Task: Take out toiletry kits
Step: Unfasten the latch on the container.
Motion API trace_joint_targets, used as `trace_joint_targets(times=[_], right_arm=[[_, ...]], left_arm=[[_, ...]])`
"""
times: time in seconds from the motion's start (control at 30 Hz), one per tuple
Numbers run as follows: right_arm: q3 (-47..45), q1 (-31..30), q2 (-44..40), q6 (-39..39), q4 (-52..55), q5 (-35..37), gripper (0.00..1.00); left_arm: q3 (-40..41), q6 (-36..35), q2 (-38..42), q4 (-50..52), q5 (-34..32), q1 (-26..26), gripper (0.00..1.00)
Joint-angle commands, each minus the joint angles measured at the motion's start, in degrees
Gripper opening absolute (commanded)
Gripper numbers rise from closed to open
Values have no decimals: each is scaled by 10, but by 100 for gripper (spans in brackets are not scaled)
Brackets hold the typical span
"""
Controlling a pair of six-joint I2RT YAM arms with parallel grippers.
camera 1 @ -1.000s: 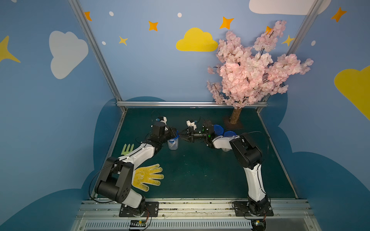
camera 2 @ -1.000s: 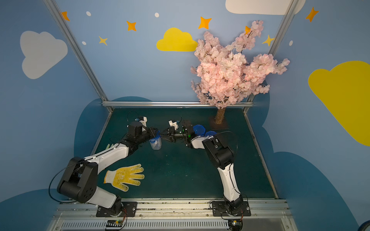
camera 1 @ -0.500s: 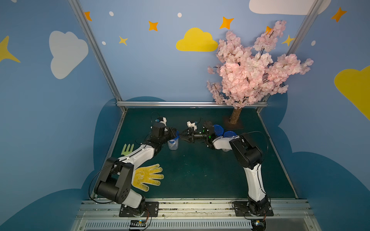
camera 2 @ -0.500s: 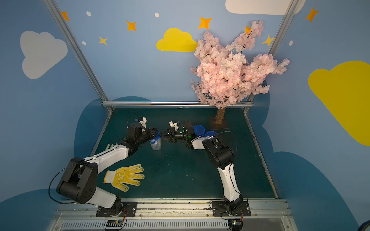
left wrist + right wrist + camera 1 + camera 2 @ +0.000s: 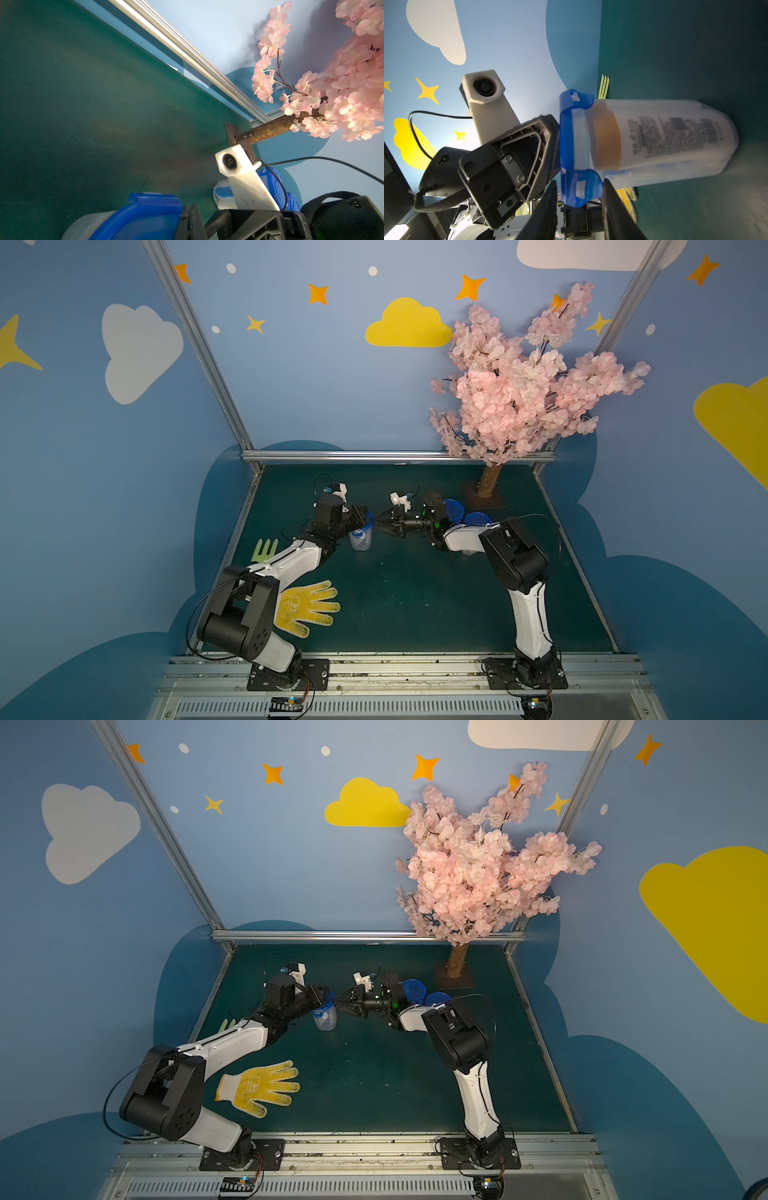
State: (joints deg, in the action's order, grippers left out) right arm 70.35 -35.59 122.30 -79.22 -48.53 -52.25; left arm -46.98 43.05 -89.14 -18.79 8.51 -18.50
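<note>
A clear frosted jar (image 5: pixel 360 540) with a blue tabbed lid (image 5: pixel 366 526) stands at the table's middle in both top views, again as the jar (image 5: pixel 325 1020). Through the jar wall (image 5: pixel 716 133) the toiletry kits show as a white printed bottle (image 5: pixel 664 135) with a yellow cap (image 5: pixel 607 141) and a blue streak beneath. My left gripper (image 5: pixel 194 207) is shut, its fingers lying against the lid's top (image 5: pixel 145 216). My right gripper (image 5: pixel 580 182) is open, its jaws on either side of one lid tab (image 5: pixel 581 187) with gaps on both sides.
Two more blue-lidded jars (image 5: pixel 453 508) stand behind my right wrist. A yellow glove (image 5: pixel 307 608) and a pale green forked piece (image 5: pixel 265 549) lie beside the left arm. The pink tree's trunk (image 5: pixel 488 481) rises at the back right.
The right gripper's jaws have narrowed a little around the lid tab. The left gripper and the jar have stayed in place.
</note>
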Motion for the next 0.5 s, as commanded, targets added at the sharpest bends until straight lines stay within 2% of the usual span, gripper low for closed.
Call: trace_joint_targets(times=[0.0, 0.47], right_arm=[[19, 3, -91, 21, -115, -42, 35], [15, 4, -84, 51, -58, -36, 26]], left_arm=[[97, -17, -123, 334, -35, -1, 2], [70, -34, -158, 366, -38, -3, 2]])
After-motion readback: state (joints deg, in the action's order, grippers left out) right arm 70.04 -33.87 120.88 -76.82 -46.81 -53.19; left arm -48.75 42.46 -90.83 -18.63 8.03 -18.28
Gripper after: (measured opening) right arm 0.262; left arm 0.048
